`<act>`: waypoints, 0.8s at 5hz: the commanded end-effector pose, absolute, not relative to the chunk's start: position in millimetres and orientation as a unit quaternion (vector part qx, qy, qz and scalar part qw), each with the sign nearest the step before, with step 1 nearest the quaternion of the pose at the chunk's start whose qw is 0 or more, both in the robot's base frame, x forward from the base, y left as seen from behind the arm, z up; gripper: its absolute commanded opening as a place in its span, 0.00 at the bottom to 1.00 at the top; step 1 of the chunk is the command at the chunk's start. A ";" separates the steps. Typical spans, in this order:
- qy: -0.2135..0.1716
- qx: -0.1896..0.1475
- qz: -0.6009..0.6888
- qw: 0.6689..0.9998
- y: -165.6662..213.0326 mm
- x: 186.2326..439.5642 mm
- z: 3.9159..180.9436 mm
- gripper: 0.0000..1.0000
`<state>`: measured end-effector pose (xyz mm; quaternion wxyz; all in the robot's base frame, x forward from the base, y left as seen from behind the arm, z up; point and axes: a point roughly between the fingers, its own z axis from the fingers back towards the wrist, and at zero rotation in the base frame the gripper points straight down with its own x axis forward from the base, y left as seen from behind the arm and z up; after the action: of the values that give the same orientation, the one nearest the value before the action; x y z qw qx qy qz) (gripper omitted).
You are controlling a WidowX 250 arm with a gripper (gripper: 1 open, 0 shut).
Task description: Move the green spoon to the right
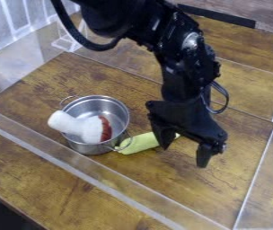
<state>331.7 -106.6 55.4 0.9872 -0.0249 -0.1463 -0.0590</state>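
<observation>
The green spoon (pixel 140 143) lies flat on the wooden table, its yellow-green handle pointing left and down toward the steel pot (pixel 118 115). Its right end disappears under my left finger, so the metal bowl is hidden. My gripper (pixel 185 148) points steeply down just right of the spoon, open, with nothing between its fingers (pixel 205 154). The black arm rises behind it toward the top of the view.
In the pot sits a white roll (pixel 75 125) with a red patch. Clear plastic walls ring the table, one along the front (pixel 103 180) and one at the right (pixel 261 171). Bare wood shows right of the gripper.
</observation>
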 end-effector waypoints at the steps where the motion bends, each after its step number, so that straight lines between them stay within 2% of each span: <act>1: -0.186 -0.035 -0.046 0.981 -98.6 341.6 82.9 1.00; 4: -0.163 -0.027 -0.033 0.986 -85.7 341.7 60.1 1.00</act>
<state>333.8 -90.9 45.4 0.9893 -0.0244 -0.1381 -0.0402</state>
